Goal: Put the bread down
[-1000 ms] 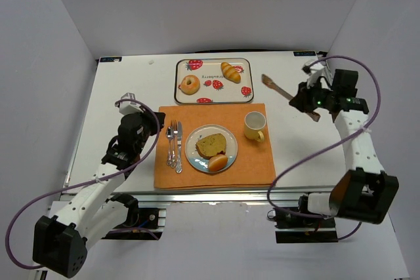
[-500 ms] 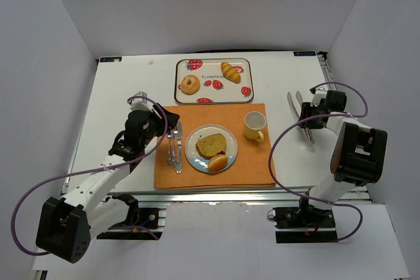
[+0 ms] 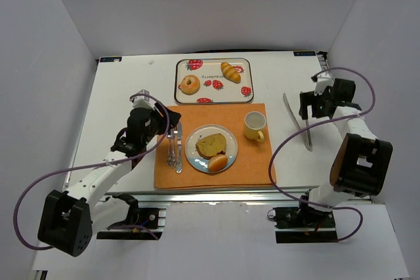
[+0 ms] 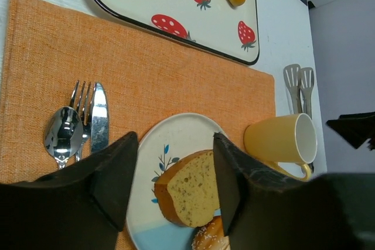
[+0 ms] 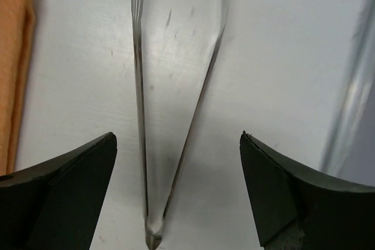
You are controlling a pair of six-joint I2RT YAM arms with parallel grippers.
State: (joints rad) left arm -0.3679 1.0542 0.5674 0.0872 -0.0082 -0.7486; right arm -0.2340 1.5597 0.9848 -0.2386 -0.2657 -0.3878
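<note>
Where the bread slice lies on the plate, a small bun touching its near end, we see it just ahead of our left claw, whose jaws stand wide and hold nothing. The cutlery lies on the orange mat to that claw's left, the yellow cup to its right. Beyond them, the strawberry tray carries a ring-shaped bread and a striped roll. Well to the right, our right claw hangs wide and empty over the tongs, which lie flat on the bench between its fingers, apart from both.
</note>
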